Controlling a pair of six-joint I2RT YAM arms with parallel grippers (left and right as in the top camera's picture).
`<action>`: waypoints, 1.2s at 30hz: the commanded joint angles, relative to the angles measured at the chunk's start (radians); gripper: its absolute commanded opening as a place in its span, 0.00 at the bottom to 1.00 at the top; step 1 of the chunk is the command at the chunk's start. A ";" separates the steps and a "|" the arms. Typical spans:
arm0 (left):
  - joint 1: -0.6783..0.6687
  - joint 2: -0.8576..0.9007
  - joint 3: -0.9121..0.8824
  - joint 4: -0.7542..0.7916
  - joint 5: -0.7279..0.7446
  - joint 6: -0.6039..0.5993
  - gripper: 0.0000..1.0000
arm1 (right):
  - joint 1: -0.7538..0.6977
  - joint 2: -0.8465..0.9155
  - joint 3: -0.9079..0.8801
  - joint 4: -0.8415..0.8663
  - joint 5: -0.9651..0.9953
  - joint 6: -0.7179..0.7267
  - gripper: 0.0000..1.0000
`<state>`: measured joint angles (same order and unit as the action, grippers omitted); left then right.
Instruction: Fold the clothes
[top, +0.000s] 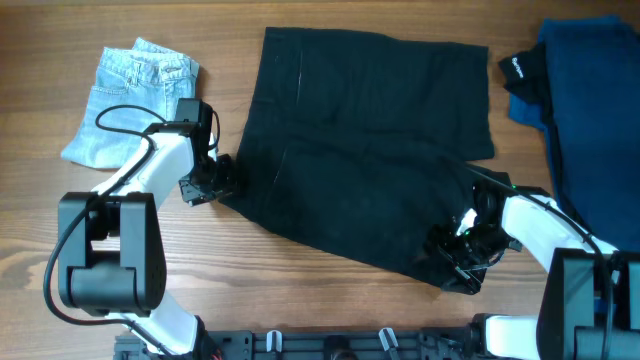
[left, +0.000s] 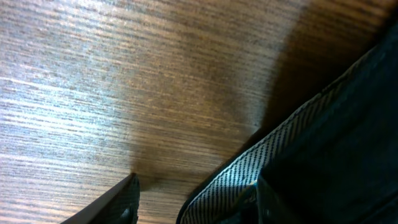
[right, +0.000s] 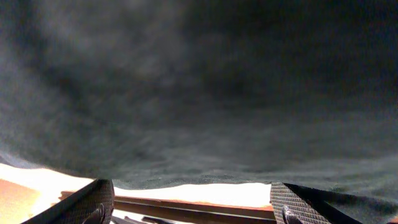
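Note:
A black garment lies spread flat across the middle of the wooden table. My left gripper sits low at the garment's left edge. In the left wrist view its fingers are apart, and the black cloth lies against the right finger with bare wood between the fingers. My right gripper is at the garment's lower right corner. In the right wrist view its fingers are wide apart and the black cloth fills the view just beyond them, its edge between the tips.
Folded light-blue jeans lie at the far left, just behind the left arm. A dark blue garment with a black piece bearing a white logo lies at the far right. The table's front edge runs close to the right gripper.

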<state>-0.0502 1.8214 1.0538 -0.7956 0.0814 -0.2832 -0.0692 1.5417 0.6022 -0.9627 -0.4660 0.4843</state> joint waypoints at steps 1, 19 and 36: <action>0.002 0.013 -0.008 0.010 0.034 0.018 0.64 | 0.000 0.009 -0.044 0.103 0.005 0.029 0.81; 0.003 0.013 -0.008 -0.016 0.003 0.018 0.98 | -0.066 -0.015 0.177 0.066 0.208 0.031 0.07; 0.003 0.013 -0.008 -0.023 0.003 0.018 1.00 | -0.140 -0.369 0.092 -0.188 0.175 0.129 0.75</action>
<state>-0.0502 1.8194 1.0618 -0.8116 0.0914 -0.2749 -0.2047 1.1797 0.7544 -1.1484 -0.3012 0.5526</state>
